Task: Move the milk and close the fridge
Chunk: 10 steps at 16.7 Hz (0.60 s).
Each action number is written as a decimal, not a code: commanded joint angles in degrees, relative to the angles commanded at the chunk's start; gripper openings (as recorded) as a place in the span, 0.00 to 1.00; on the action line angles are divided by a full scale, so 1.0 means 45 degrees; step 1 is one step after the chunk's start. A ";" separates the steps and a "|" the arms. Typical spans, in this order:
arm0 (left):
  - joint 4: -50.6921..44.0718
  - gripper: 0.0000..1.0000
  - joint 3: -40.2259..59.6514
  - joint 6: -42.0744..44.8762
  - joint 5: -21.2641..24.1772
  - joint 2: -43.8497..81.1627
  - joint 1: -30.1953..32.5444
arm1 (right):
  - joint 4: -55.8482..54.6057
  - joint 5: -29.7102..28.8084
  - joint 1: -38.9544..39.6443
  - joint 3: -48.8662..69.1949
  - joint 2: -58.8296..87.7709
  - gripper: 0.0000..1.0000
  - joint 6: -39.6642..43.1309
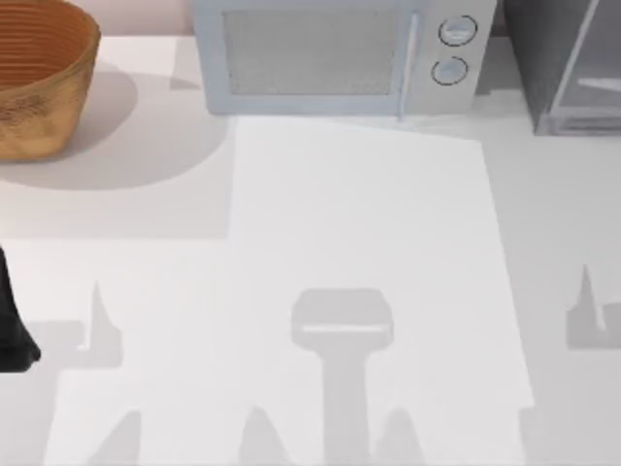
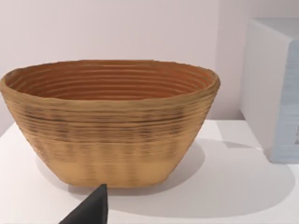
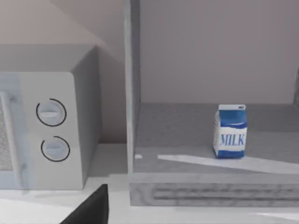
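Since the milk (image 3: 230, 132) stands upright inside the open fridge (image 3: 196, 189), far right, it is easily toppled by a careless reach, and neither gripper's state can be told.

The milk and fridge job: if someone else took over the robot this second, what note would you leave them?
Left arm: parked at the table's left edge, facing the woven basket.
Right arm: its wrist camera faces the fridge.
The milk stands upright on the fridge floor, inside the open compartment, apart from the walls. The fridge is at the table's far right, beside the microwave.
Done: nothing visible yet; the milk is untouched and the fridge is open.
Left: take hold of the milk, move it, then close the fridge.
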<state>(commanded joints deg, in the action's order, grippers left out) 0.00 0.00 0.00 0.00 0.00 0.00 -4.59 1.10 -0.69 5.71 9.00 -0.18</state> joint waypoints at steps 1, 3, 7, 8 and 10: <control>0.0000 1.00 0.0000 0.0000 0.0000 0.0000 0.0000 | 0.0331 -0.0075 0.0053 -0.0411 -0.0669 1.00 0.0011; 0.0000 1.00 0.0000 0.0000 0.0000 0.0000 0.0000 | 0.0811 -0.0191 0.0125 -0.1008 -0.1604 1.00 0.0030; 0.0000 1.00 0.0000 0.0000 0.0000 0.0000 0.0000 | 0.1020 -0.0245 0.0154 -0.1268 -0.1999 1.00 0.0040; 0.0000 1.00 0.0000 0.0000 0.0000 0.0000 0.0000 | 0.1020 -0.0245 0.0154 -0.1268 -0.1999 1.00 0.0040; 0.0000 1.00 0.0000 0.0000 0.0000 0.0000 0.0000 | 0.0999 -0.0234 0.0123 -0.1236 -0.1951 1.00 0.0038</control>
<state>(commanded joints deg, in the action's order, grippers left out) 0.00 0.00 0.00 0.00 0.00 0.00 -0.10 0.05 -0.14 0.14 0.22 -0.01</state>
